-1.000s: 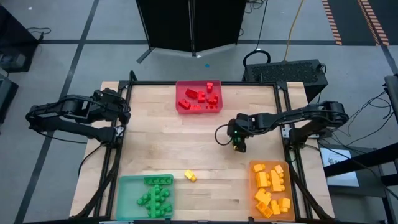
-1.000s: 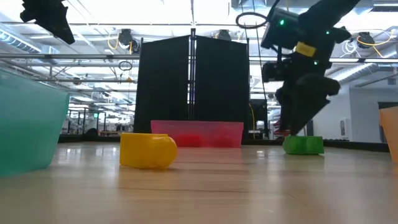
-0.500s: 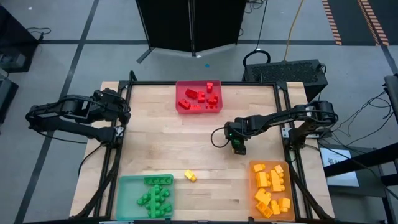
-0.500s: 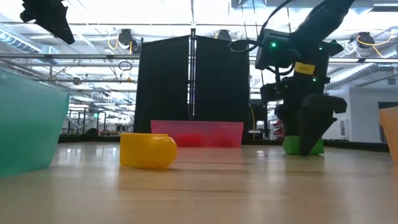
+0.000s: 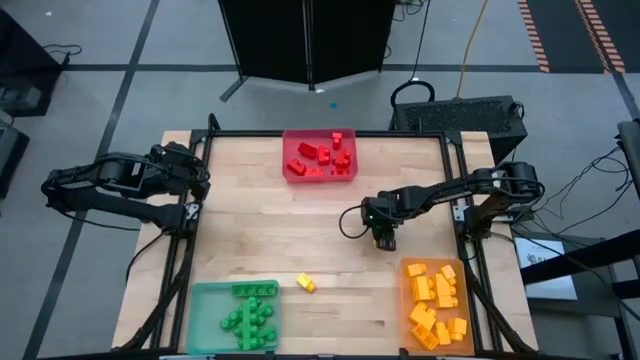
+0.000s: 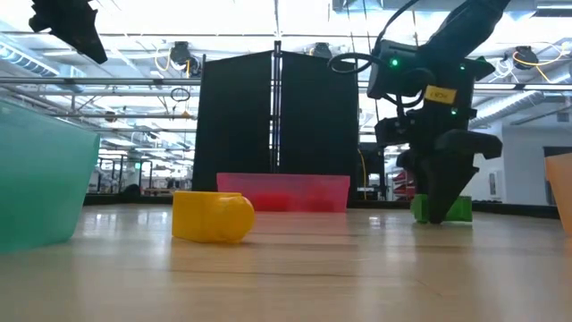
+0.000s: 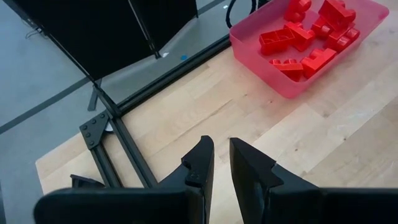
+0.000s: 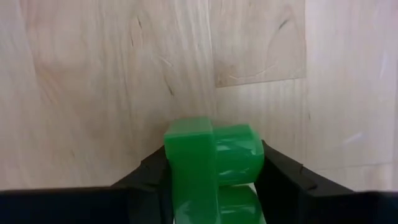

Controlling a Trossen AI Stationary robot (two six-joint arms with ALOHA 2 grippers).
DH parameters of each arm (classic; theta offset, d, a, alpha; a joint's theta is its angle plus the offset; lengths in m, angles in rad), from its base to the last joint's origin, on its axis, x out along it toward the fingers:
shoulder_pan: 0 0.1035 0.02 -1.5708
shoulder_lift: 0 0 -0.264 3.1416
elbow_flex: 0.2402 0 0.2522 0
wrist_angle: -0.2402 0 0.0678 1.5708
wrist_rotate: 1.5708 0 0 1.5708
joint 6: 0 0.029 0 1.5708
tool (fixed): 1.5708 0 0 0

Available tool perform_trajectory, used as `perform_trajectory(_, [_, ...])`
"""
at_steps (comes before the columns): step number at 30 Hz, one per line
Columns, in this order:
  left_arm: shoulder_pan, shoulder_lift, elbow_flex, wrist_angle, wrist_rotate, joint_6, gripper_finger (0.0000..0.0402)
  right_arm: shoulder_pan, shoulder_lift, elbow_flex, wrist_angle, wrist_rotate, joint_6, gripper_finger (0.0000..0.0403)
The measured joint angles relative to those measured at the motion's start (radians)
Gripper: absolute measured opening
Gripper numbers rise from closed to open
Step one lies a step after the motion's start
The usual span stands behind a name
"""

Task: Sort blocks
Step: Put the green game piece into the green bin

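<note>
Right gripper: I have the right gripper [image 5: 383,238] down at the table on the right side, between the red tray [image 5: 319,156] at the far edge and the orange tray [image 5: 438,301] at the near right corner.

Fingers: in the right wrist view both dark fingers [image 8: 283,177] sit against the two sides of the green block [image 8: 211,158], so I read them as closed on it, with the block still on the wood.

Green block: it lies directly between the fingers, not off to either side. In the low view it [image 6: 456,210] peeks out behind the fingertips at table level.

Long axis: I judge it runs along the fingers' length, so the grip is across the short width. Part of the block is cut off at the wrist picture's edge, so I cannot be sure.

Where it must go: the green tray [image 5: 205,312] is at the near left corner, well apart from this grip, so I expect a long carry across the table.

Nearer arm: the right arm is on the block; the left gripper [image 7: 221,162] waits at the far left edge, fingers nearly together with a narrow gap, holding nothing.

Still loose: one yellow block [image 5: 306,283] lies near the front, just right of the green tray.

Hard to make out: from above, the gripper hides the green block entirely.
</note>
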Motion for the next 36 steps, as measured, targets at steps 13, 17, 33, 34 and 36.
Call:
perform_trajectory(13, [0.000,0.000,0.000,0.000,0.000,0.000,0.0059,0.000,-0.070,0.106,0.094,0.001,0.060,0.0153])
perform_trajectory(17, [0.000,0.000,0.000,0.000,0.000,0.000,0.0059,0.002,-0.071,0.198,0.203,0.000,0.049,0.0153])
perform_trajectory(33, [0.000,0.000,0.000,0.001,0.000,-0.002,0.0059,0.094,0.154,0.694,0.446,-0.001,-0.066,0.0153])
perform_trajectory(34, [0.000,0.000,0.000,0.001,0.000,-0.002,0.0059,0.106,0.184,0.732,0.446,-0.007,-0.076,0.0153])
perform_trajectory(36, [0.000,0.000,0.000,0.001,0.000,-0.002,0.0059,0.131,0.252,0.814,0.443,-0.040,-0.092,0.0153])
